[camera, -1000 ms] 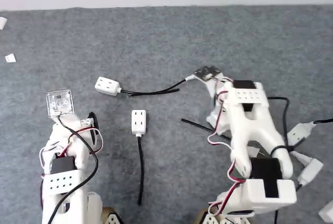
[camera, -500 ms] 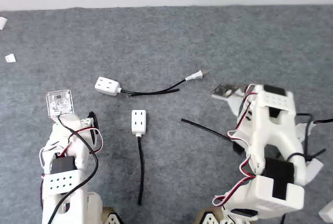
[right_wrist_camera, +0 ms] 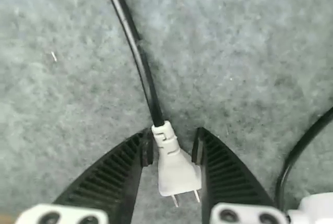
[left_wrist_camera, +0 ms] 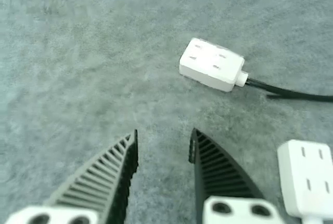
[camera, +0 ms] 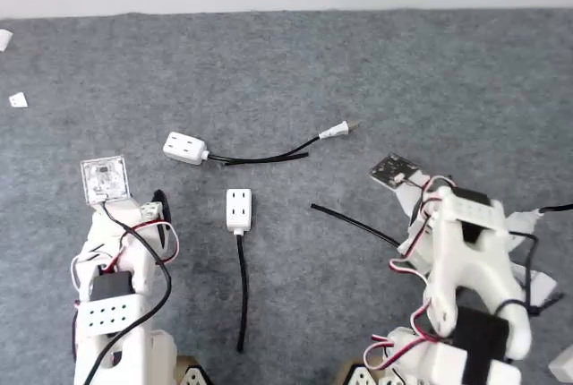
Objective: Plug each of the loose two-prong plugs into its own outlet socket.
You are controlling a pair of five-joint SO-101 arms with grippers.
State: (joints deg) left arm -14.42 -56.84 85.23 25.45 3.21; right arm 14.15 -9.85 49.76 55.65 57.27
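Right gripper [right_wrist_camera: 173, 148] near right, jaws apart astride a two-prong plug [right_wrist_camera: 175, 171], left gripper [left_wrist_camera: 162, 143] jaws apart, near an outlet socket [left_wrist_camera: 212, 70]

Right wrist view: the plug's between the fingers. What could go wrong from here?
The plug sits between the open fingers of the right gripper near its cord end, so it may pivot when squeezed. Its prongs point back at the wrist, so it needs turning before meeting an outlet socket.
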